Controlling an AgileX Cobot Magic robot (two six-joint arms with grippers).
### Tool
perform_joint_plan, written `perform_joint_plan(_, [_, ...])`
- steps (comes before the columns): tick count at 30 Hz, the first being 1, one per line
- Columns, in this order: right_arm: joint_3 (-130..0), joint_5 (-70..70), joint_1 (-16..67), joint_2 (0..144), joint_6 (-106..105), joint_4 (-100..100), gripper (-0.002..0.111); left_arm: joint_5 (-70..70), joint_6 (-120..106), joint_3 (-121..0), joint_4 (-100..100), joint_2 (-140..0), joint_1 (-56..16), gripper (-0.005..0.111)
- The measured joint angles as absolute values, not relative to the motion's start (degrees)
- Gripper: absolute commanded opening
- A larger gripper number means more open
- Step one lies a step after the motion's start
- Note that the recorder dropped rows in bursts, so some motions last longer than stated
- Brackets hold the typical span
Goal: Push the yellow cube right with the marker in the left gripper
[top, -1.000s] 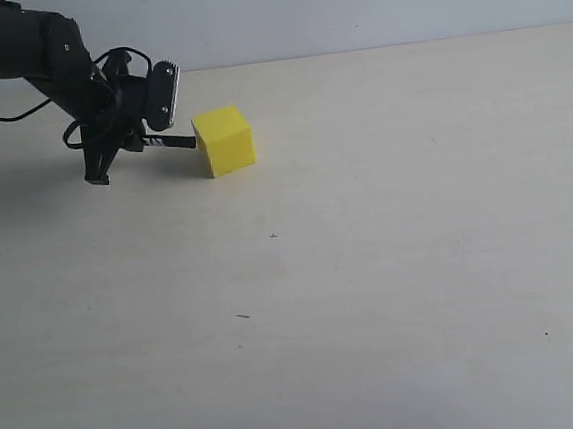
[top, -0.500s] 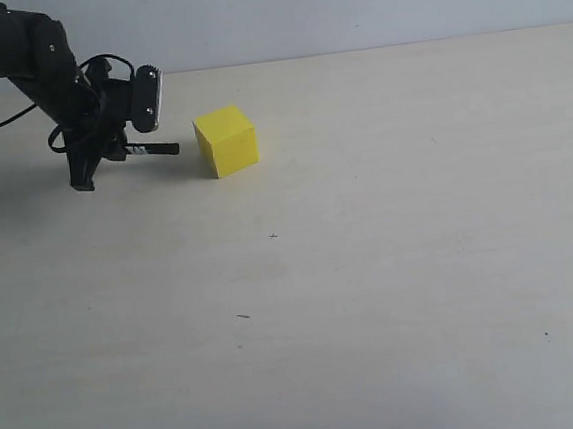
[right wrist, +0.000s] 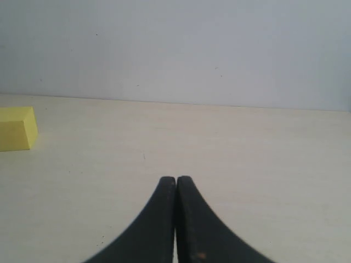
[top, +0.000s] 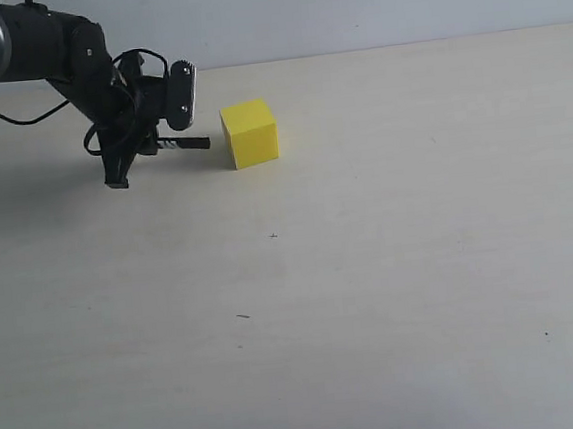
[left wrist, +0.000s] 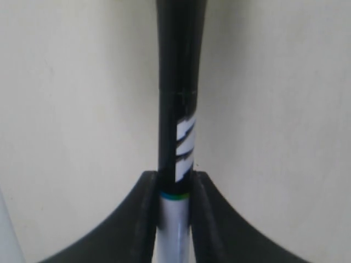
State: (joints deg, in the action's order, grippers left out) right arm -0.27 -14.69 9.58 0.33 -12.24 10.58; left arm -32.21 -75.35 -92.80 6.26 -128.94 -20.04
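1. The left pincer (top: 142, 145) sits low over the far-left part of the tabletop (top: 391, 266), at the end of a dark arm (top: 20, 42) with looping cables (top: 127, 60).
2. It is closed narrowly on the marker (top: 188, 143). In the left wrist view the two black jaws press on either side of the white barrel, right where it meets the black cap half.
3. The marker lies roughly level and points right. Its black cap half, with white print, sticks out beyond the left pincer (left wrist: 174, 181).
4. The yellow cube (top: 250, 132) stands flat on the tabletop just to the right of the marker's tip, toward the back where the tabletop meets the pale wall (top: 368, 2).
5. The tip and the cube's left face are very close. A thin strip of tabletop seems to show between them, so they look just apart.
6. The right pincer (right wrist: 175, 183) has its jaws pressed together tip to tip above bare tabletop.
7. The cube (right wrist: 16, 129) shows only partly in the right wrist view, well apart from that pincer.
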Motion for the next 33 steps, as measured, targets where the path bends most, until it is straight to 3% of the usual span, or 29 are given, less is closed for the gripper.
perform_joint_plan(18, [-0.3, -14.7, 9.6, 0.3, -12.2, 10.6, 0.0, -21.2, -73.5, -92.8, 6.7, -128.9, -21.5, 0.0])
perform_joint_plan(33, [-0.3, -14.7, 9.6, 0.3, -12.2, 10.7, 0.0, -23.0, -69.0, -92.8, 6.5, -129.2, -20.5, 0.0])
